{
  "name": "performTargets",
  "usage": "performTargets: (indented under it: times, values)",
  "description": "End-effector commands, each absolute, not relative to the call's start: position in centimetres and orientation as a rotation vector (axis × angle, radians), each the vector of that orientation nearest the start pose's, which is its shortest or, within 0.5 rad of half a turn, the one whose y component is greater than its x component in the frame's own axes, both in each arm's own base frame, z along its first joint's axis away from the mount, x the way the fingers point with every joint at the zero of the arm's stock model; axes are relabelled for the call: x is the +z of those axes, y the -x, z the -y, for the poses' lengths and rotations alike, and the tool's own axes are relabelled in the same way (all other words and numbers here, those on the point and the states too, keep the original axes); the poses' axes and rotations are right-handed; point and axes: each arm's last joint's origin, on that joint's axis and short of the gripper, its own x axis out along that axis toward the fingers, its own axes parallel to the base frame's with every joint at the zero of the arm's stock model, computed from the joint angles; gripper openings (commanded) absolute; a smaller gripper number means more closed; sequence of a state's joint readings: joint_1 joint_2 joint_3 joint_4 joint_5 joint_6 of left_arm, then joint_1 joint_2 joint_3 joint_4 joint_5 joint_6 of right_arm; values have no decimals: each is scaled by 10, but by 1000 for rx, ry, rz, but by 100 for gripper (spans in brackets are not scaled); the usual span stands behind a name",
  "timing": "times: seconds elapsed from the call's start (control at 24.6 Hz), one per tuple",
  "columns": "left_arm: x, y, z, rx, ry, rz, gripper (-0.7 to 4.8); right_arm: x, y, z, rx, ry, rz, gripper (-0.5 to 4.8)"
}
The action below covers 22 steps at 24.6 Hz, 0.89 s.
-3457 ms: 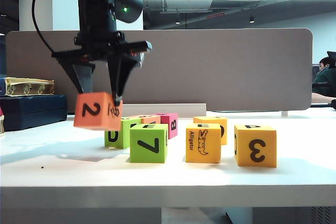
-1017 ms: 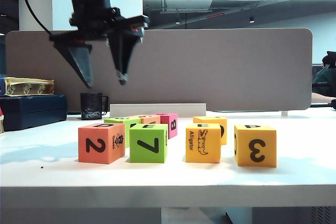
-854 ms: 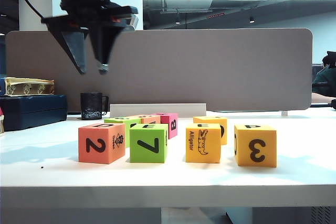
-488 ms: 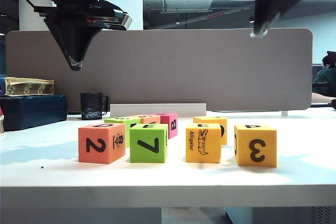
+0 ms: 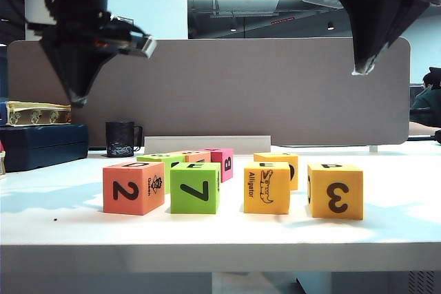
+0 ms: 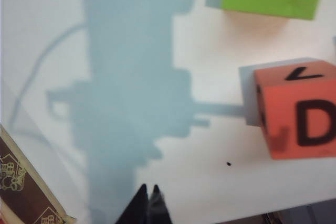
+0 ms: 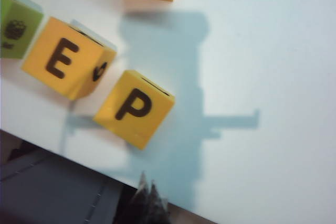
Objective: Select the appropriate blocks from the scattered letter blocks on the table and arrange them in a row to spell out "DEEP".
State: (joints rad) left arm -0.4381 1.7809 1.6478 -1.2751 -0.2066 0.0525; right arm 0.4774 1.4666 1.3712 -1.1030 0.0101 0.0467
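Blocks sit in a row below me: my left gripper (image 5: 74, 98) and right gripper (image 5: 360, 68) hover closed, empty.

Exterior view: eight letter blocks on one white table (image 5: 62, 228). Front row, four: one salmon-red block marked 2 (image 5: 133, 187), one green block marked 7 (image 5: 195, 187), one orange alligator block (image 5: 267, 187), one orange block marked 3 (image 5: 335, 191). Behind, four partly hidden: one green block (image 5: 162, 164), one salmon block (image 5: 195, 157), one pink block marked B (image 5: 224, 162), one orange block (image 5: 282, 164). Two grippers overhead, left gripper (image 5: 74, 100) and right gripper (image 5: 360, 69), both pinched to a point. One dark mug (image 5: 120, 139).
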Motion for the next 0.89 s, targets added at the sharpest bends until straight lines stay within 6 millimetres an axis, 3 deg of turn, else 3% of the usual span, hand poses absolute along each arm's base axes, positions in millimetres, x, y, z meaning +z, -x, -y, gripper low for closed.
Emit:
performTargets:
  times: [0.04, 0.24, 0.45, 0.89]
  values:
    - [276, -315, 129, -228, -446, -1357, -6, 305, -250, -128, 362, 270, -1193, -1]
    - [241, -315, 122, -292, -359, -1402, -6, 285, -254, -130, 353, 284, -1236, -1]
    - [212, -312, 120, -286, -344, -1394, -6, 249, -260, -131, 294, 340, -1311, -1]
    - [211, -315, 125, -368, -247, -1367, -6, 223, -274, -137, 293, 347, -1350, -1]
